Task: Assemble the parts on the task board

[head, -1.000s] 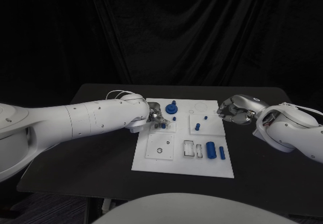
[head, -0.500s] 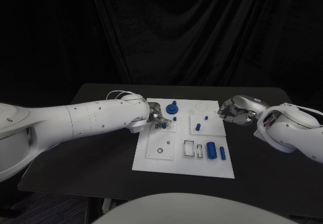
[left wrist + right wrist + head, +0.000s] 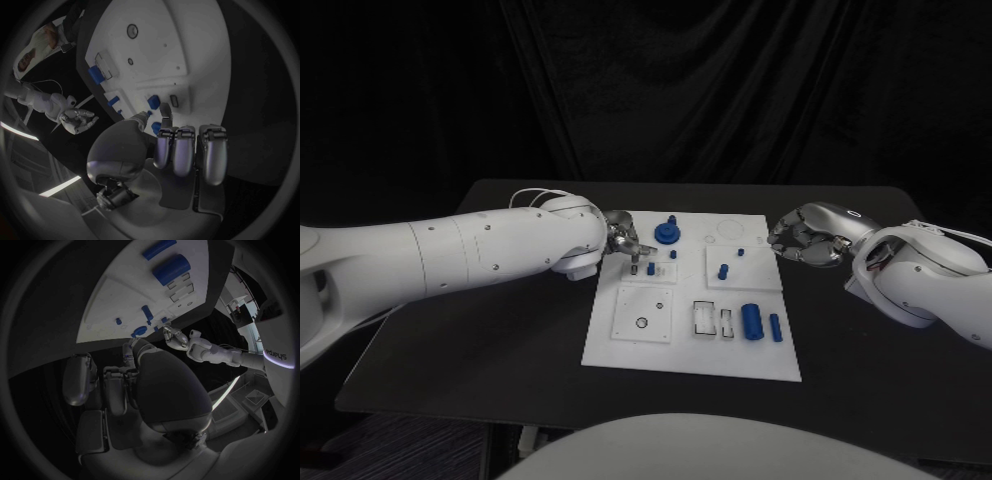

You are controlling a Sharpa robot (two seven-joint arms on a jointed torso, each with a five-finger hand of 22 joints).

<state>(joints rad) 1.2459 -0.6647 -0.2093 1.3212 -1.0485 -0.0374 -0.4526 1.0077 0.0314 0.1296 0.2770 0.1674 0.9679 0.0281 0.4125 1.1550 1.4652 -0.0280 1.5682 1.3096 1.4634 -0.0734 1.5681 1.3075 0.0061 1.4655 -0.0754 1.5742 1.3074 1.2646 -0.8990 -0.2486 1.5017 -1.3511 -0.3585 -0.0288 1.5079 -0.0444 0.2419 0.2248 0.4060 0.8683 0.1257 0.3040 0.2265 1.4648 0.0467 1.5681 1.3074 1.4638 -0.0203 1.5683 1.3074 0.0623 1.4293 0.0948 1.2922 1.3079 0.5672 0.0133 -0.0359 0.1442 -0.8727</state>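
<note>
The white task board (image 3: pixel 678 340) lies mid-table. A round blue part with a peg (image 3: pixel 668 233) stands at its far edge. A small blue peg (image 3: pixel 651 268) stands just in front, and another (image 3: pixel 726 270) stands further right. Two blue cylinders (image 3: pixel 751 321) lie near the right front. My left hand (image 3: pixel 629 245) hovers at the board's far left edge with fingers pointing down beside the small peg (image 3: pixel 153 101), holding nothing. My right hand (image 3: pixel 805 240) hangs off the board's far right corner, fingers (image 3: pixel 115 385) curled in on nothing.
Open slots and a ring mark (image 3: pixel 642 323) sit in the board's near half. Black table (image 3: pixel 488 330) lies on both sides of the board. My left forearm (image 3: pixel 459 255) crosses the table's left part.
My left hand has drawn back slightly from the small blue peg toward the board's far left edge, and the peg stays standing on the board. The right hand has not moved.
</note>
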